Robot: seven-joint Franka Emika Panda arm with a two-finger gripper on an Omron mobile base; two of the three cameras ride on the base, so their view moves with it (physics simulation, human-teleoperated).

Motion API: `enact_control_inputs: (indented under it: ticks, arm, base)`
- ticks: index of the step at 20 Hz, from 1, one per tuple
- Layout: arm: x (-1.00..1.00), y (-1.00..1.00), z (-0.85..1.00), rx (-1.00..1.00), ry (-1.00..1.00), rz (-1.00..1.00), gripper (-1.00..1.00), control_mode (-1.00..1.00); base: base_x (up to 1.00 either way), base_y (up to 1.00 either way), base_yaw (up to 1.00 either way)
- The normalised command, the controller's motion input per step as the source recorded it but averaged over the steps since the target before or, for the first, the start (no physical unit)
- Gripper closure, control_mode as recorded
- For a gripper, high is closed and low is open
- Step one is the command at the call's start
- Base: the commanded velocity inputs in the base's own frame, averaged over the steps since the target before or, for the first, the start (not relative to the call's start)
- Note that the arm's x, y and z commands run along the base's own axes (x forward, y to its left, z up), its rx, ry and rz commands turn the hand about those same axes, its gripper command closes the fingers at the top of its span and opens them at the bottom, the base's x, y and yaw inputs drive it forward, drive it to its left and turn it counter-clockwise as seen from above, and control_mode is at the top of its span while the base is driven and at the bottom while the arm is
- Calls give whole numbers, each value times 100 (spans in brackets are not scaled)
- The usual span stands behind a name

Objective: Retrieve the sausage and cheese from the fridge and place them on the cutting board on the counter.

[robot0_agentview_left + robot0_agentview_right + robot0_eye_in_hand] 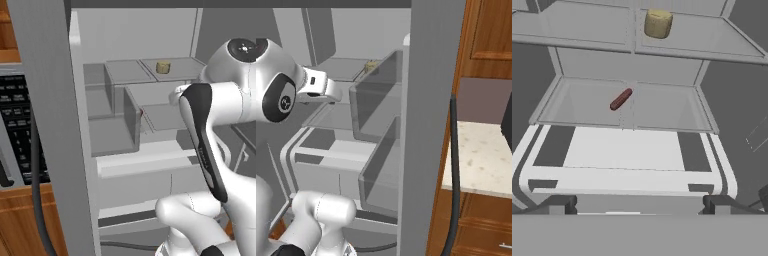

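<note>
A glossy white robot arm [225,165] of rounded segments, with a long black panel, dark round joint caps and faint grey lettering.

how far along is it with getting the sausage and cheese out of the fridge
Done: the fridge stands open. In hand: nothing; the gripper is open and faces the shelves. Left: both items. The sausage lies on the lower shelf, the cheese on the shelf above; each must go to the cutting board.
</note>
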Motion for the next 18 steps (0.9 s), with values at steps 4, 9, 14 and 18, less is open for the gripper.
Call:
enact_control_inputs:
  ticks: [4,9,14,18]
  arm:
    - [0,0,0,0,0,0,-100,100]
    - [8,-1,6,0,0,2,-100,-100]
    - [48,-11,26,0,0,4,-100,-100]
    - [46,-7,25,0,0,0,-100,-100]
  base:
    - [75,-14,0]
    - [35,-6,6]
    - [0,0,0]
    - [0,0,0]
